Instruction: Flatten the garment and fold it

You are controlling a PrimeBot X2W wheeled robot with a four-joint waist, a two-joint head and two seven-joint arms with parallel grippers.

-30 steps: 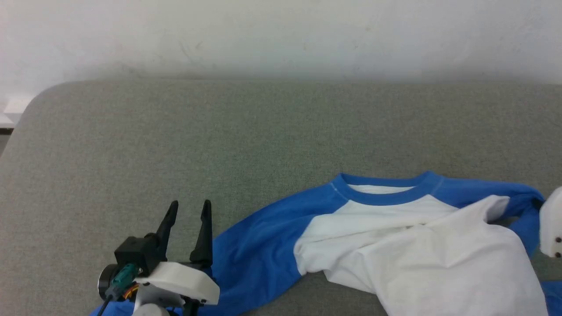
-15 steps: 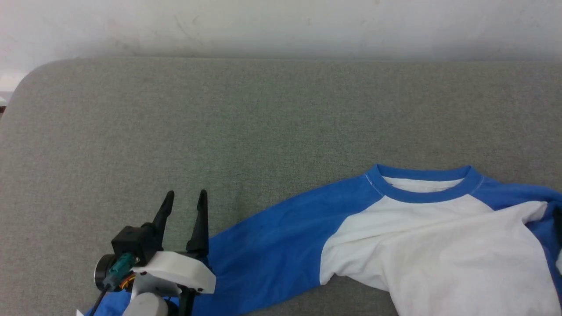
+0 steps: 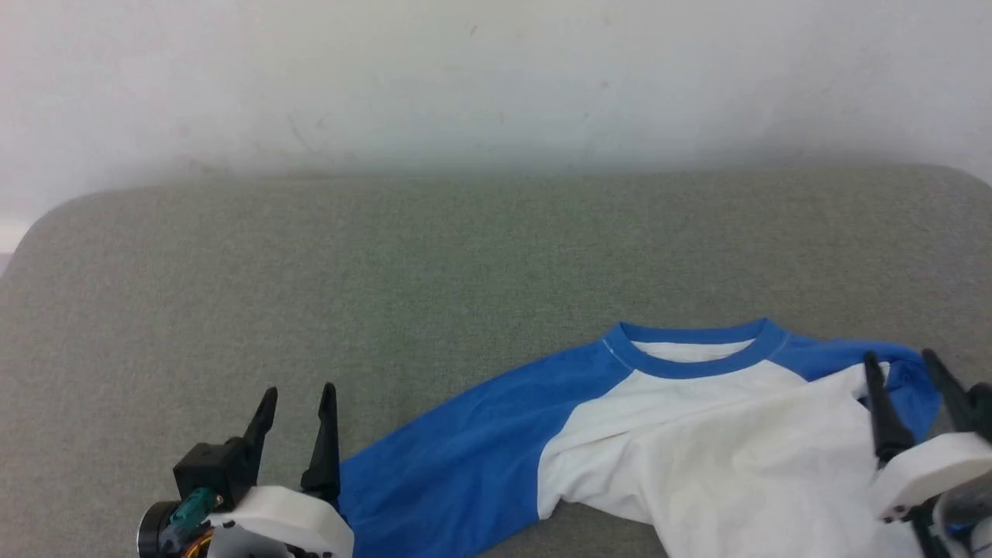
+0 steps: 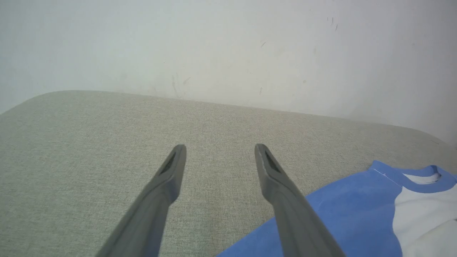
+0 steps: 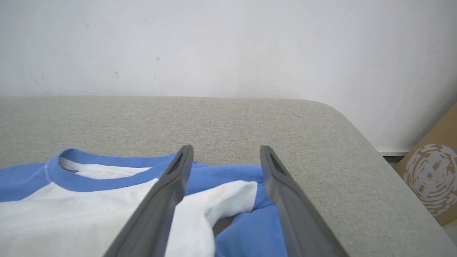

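Early days on this one, we'd say. The garment [image 3: 697, 434] lies on the grey padded worktop [image 3: 387, 256] with its collar [image 3: 690, 360] toward the wall, and the sleeve on our left [image 3: 449, 457] is stretched out pretty flat. The right sleeve [image 5: 246, 232] is the messy bit: a white flap [image 5: 228, 196] has flopped over it and it's bunched up. The hem is out of frame, so we can't say. The left gripper [image 3: 299, 390] and the right gripper [image 3: 899, 356] both have jaws wide, holding nothing. No fold has started as far as we can see, so sorting that right side comes first.
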